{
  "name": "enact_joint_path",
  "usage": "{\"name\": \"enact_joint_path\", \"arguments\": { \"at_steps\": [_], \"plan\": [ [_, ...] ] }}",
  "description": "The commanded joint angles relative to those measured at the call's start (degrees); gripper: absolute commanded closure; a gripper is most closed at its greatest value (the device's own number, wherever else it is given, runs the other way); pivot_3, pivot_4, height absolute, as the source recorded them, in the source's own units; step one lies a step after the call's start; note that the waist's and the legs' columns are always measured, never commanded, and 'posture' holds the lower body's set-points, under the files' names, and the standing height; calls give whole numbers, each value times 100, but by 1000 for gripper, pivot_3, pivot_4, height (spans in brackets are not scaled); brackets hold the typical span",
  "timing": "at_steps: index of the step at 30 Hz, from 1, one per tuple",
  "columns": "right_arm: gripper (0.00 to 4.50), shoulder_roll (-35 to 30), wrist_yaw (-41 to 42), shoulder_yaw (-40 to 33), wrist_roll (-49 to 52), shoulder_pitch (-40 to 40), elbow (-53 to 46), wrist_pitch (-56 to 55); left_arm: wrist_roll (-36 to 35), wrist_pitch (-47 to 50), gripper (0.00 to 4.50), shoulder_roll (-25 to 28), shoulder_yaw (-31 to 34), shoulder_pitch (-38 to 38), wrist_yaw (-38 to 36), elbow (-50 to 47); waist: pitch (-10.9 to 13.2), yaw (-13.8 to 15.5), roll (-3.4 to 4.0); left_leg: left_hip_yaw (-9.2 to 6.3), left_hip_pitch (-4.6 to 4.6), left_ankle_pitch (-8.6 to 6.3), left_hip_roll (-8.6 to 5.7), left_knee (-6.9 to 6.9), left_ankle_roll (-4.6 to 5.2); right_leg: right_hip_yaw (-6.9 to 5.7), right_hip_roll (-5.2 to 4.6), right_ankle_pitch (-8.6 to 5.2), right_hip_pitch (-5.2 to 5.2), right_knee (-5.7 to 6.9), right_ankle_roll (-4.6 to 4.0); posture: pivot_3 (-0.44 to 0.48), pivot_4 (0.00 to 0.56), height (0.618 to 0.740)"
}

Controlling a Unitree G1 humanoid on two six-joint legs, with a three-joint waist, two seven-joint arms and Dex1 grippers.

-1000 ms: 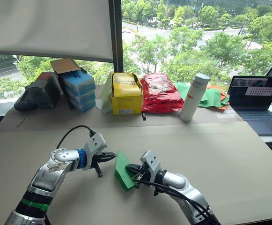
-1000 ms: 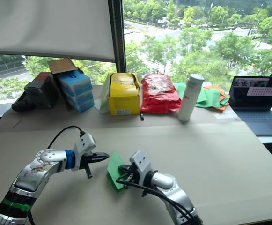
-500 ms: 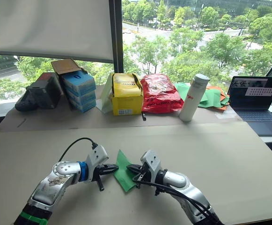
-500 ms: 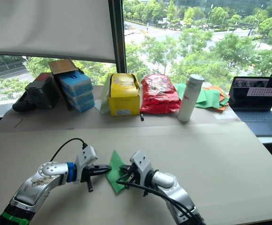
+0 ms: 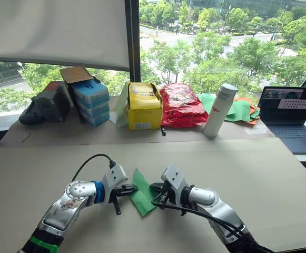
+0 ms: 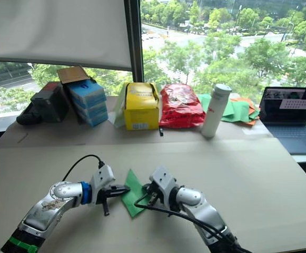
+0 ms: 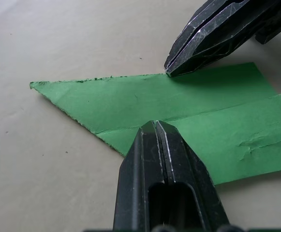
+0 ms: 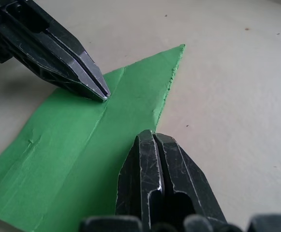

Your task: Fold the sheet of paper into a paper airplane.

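The sheet of paper [image 5: 142,194] lies flat on the beige table, a green wedge with a pointed end and one lengthwise crease [image 7: 203,111]. My left gripper [image 5: 134,188] is shut, and its tip rests on the paper at the crease [image 7: 155,124]. From the opposite side my right gripper [image 5: 153,186] is also shut, its tip at the paper's long edge [image 8: 153,134]. The two tips face each other across the sheet, a short way apart. Neither one grips the paper.
Along the back of the table stand blue boxes [image 5: 89,100], a yellow box [image 5: 143,105], a red bag [image 5: 180,105], a white bottle [image 5: 218,109], a heap of green and orange sheets [image 5: 242,109] and a laptop [image 5: 289,113].
The paper was tilted up at my right gripper a second ago and now lies flat. My left gripper has moved right until its tip is on the sheet.
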Motion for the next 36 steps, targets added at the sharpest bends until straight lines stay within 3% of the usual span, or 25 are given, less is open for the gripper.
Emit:
{"name": "enact_joint_path", "arguments": {
  "at_steps": [1,10,18,26,36],
  "plan": [
    [4500,-104,112,231,7,249,-251,323,330,-307,4463,77,-302,-182,-234,525,-1,12,-1,0,1,0,0,0,1,-1,0,0,2,0,0,0,150,740],
    [4500,-156,104,317,81,541,-699,779,682,-1186,4463,9,-620,-792,-762,1475,-12,36,-5,2,7,-7,2,0,13,-4,3,0,5,-2,0,0,150,740],
    [4500,-187,238,377,62,425,-677,778,695,-1406,4463,-44,-606,-965,-943,1710,-13,34,-5,2,7,-22,1,2,39,-7,8,-1,7,-1,1,0,150,740],
    [4500,-57,666,-148,171,-856,436,-123,714,-1335,4463,24,-527,-694,-949,1402,-11,-39,-3,4,4,-19,3,3,37,-7,18,-1,3,5,1,0,150,740],
    [4500,290,1235,204,-149,-1712,2082,-985,768,-1249,4463,25,-511,-555,-859,1174,-10,-64,-2,6,-7,-2,-1,3,6,-10,16,-1,-1,8,2,0,150,740]
  ]
}}
